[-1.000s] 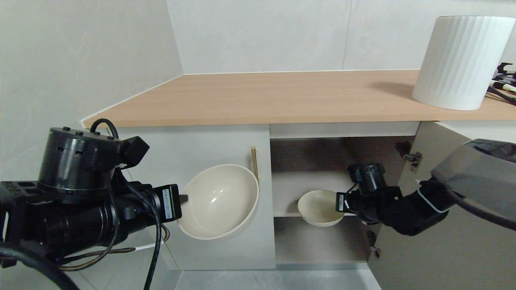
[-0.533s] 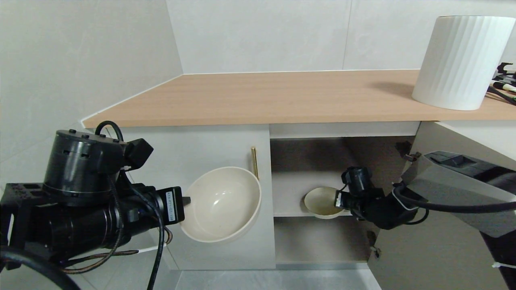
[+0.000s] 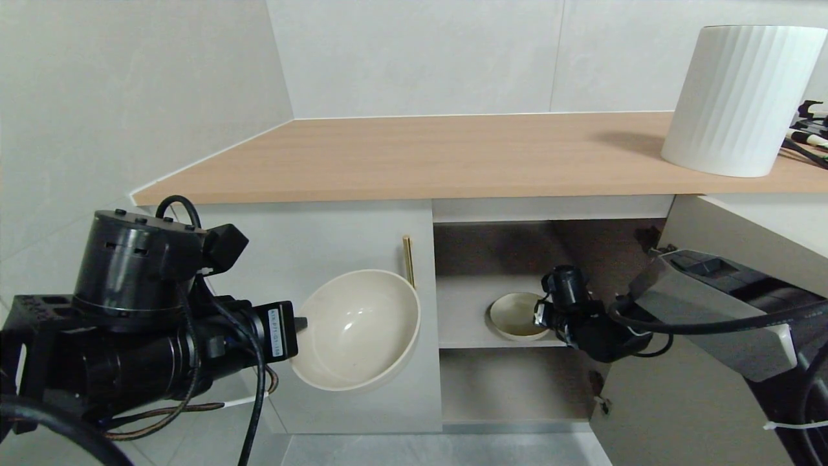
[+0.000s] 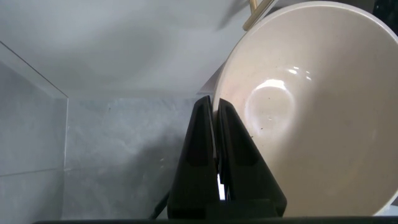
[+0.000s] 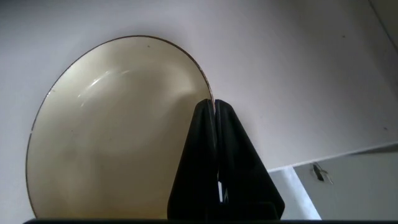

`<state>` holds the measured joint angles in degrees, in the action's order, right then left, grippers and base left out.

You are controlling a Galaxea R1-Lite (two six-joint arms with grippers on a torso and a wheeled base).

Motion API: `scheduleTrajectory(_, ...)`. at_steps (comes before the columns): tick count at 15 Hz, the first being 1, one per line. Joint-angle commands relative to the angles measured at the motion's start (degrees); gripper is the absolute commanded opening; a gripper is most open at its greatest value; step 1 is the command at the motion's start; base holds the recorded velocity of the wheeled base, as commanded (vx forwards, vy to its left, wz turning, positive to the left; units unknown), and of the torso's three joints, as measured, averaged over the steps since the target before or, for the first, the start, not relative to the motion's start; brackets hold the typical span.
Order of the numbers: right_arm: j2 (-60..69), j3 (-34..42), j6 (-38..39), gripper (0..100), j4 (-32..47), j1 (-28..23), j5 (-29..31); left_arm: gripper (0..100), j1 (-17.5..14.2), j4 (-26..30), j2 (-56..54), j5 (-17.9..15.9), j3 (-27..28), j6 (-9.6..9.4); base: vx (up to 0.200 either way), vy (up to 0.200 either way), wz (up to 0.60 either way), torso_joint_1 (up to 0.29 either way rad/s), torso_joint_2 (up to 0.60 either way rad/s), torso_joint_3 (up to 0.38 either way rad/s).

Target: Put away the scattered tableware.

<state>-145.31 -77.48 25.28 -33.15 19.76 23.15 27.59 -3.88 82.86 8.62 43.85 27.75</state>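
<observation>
Bright, even room light washed over the wooden countertop [image 3: 453, 155] and the pale walls, with no harsh spots there. The white ribbed container [image 3: 737, 97] threw a soft shadow toward the robot's left, so the light came from above and to the right. Down below, the open cabinet [image 3: 517, 259] sank into gloom (its upper back was quite dark), and the small bowl [image 3: 515, 316] sat dimmer inside it. And glare: white highlights gleamed inside the large bowl [image 3: 356, 330], and the left wrist view caught them too. The left gripper [image 4: 216, 109] and right gripper [image 5: 214, 109] showed as flat black silhouettes.
</observation>
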Motion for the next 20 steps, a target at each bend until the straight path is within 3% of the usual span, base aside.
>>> scheduleTrajectory(1, -0.85, -1.44, 0.03, 0, 0.1, 0.01, 0.14, 0, 0.01, -0.08, 0.2, 0.08, 0.01, 0.03, 0.0, 0.0, 0.0, 0.0, 0.0, 0.0)
scheduleTrajectory(4, -1.11, -2.06, 0.2, 0, 0.1, -0.07, 0.4, 0, 0.01, -0.08, -0.15, 0.08, 0.01, 0.03, 0.0, 0.0, 0.0, 0.0, 0.0, 0.0)
scheduleTrajectory(5, -1.11, -2.06, 0.38, 100, 0.1, -0.16, 0.32, 0, 0.01, -0.08, -0.15, 0.08, 0.01, 0.03, 0.0, 0.0, 0.0, 0.0, 0.0, 0.0)
scheduleTrajectory(10, 0.73, -2.06, 2.84, 100, 0.1, -0.25, 0.4, 0, 0.01, -0.08, -0.07, 0.08, 0.01, 0.03, 0.0, 0.0, 0.0, 0.0, 0.0, 0.0)
scheduleTrajectory(14, 8.99, 6.82, 3.72, 100, -0.16, 0.81, -1.18, 0, 0.1, -0.08, 0.37, -0.18, 0.01, -0.15, 0.0, 0.0, 0.0, 0.0, 0.0, 0.0)
scheduleTrajectory(18, 27.71, 21.85, 1.35, 100, 0.28, 3.09, -13.22, 0, 4.05, -0.34, 6.35, -0.09, 2.21, -0.68, 0.0, 0.0, 0.0, 0.0, 0.0, 0.0)
scheduleTrajectory(20, 37.65, 26.77, -2.43, 100, 3.79, 5.64, -18.05, 0, 6.34, -2.01, 10.48, 0.26, 2.38, -2.26, 0.0, 0.0, 0.0, 0.0, 0.0, 0.0)
